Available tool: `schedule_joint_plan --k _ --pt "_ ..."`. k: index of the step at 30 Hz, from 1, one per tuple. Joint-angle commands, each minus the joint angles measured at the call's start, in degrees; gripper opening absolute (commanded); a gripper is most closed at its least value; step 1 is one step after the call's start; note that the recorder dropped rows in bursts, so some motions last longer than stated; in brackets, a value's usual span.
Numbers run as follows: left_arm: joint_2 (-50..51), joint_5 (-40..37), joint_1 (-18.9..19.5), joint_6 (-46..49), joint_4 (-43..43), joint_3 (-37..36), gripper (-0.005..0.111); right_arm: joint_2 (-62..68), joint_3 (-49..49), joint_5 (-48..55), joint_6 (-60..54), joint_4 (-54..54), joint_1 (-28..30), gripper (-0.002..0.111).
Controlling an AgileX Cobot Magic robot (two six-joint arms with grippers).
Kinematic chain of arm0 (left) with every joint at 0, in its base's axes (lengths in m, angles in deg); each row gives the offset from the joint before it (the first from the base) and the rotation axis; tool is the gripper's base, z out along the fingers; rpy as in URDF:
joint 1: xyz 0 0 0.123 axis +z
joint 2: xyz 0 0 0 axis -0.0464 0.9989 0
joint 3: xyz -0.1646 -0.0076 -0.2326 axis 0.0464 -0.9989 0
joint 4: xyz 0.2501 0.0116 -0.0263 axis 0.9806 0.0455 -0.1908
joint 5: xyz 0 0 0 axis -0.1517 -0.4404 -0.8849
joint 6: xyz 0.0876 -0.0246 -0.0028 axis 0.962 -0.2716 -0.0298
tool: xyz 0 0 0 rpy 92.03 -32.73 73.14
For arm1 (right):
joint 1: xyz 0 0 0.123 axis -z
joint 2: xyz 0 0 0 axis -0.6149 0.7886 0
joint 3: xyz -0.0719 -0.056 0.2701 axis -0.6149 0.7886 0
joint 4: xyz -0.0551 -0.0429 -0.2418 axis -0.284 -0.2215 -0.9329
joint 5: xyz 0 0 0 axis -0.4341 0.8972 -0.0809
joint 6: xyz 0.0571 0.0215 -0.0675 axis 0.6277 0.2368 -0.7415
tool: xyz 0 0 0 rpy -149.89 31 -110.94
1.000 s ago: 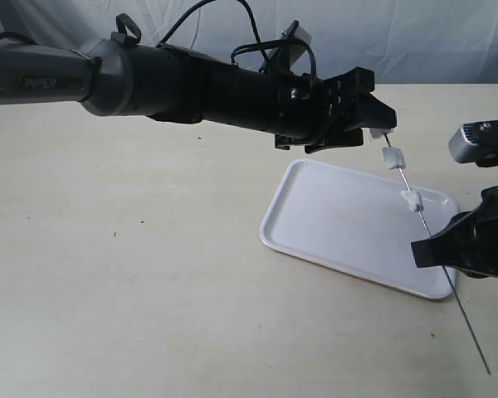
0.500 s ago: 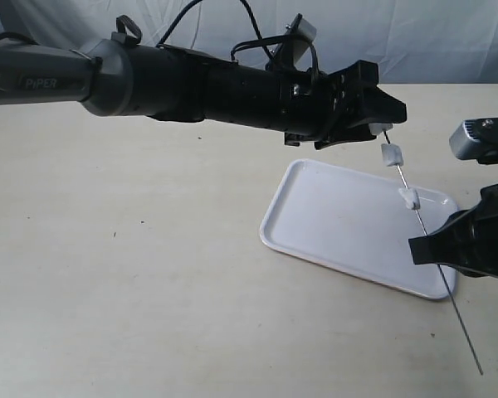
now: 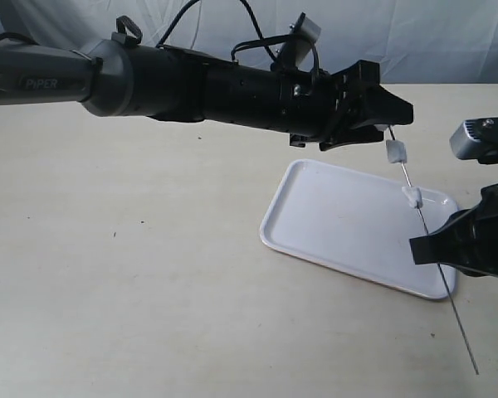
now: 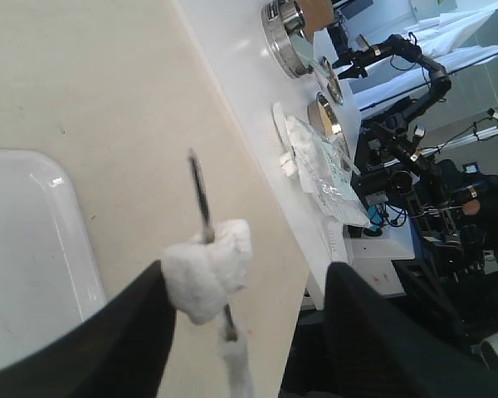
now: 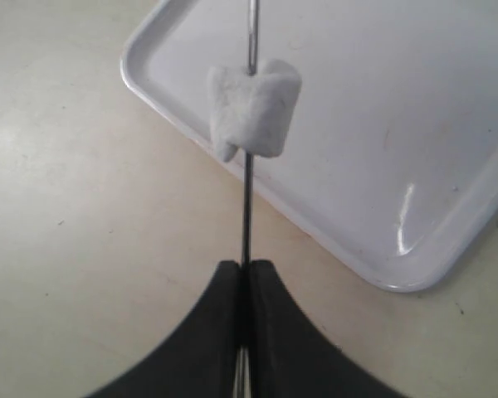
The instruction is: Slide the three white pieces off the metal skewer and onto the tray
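Far left in the outside view: a long black arm stretched across the tan table [image 3: 149, 249]. At its end, the left gripper [image 3: 392, 118], up high near the far side of the tray [image 3: 332, 224]. Fingers [image 4: 124, 340] spread wide, one on each side of the top end of the metal skewer [image 3: 405, 175]. Between them, close to the skewer's tip, the top white piece [image 4: 207, 269]. Right up against one finger, well apart from the other, so not squeezed.

Just below that gripper, the middle white piece [image 3: 395, 152], stuck on the thin rod. A bit lower on the same rod, the low white piece [image 3: 412, 197], up in the air over the tray. Tray flat on the table, white, with a low rim.

Skewer tilted, top end toward the left gripper, bottom end poking down past the tray's near right corner.

Far right: the right gripper [image 3: 437, 249], black, near the tray's right edge. Fingers [image 5: 270, 332] pinched tight together on the skewer, with only the thin rod between them. Grip just below the low white piece.
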Motion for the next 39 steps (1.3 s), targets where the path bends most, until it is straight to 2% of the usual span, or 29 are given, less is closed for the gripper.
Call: schedule_joint_plan --k 1,10,18,28,31,36,39 --pt "-0.1 -2.0 -0.5 0.4 -1.0 0.2 0.052 -0.3 0.1 -0.2 -0.5 -0.8 0.3 -0.001" --pt "-0.1 -1.6 -0.3 0.5 -1.0 0.2 0.050 -0.3 0.1 0.9 -0.5 -1.3 0.3 -0.001" --pt "-0.1 -0.9 -0.3 0.5 -1.0 0.2 0.028 -0.3 0.1 1.4 -0.5 -1.3 0.3 -0.001" --pt "-0.1 0.5 -0.3 0.7 -1.0 0.2 0.025 -0.3 0.1 2.0 -0.5 -1.3 0.3 -0.001" --pt "-0.1 0.8 -0.3 0.7 -1.0 0.2 0.019 -0.3 0.1 2.5 -0.5 -1.3 0.3 -0.001" --pt "-0.1 0.9 -0.3 1.1 -1.0 0.2 0.000 -0.3 0.1 3.2 -0.5 -1.3 0.3 -0.001" --pt "-0.1 1.0 -0.3 1.3 -1.0 0.2 0.000 -0.3 0.1 3.5 -0.5 -1.4 0.3 -0.001"
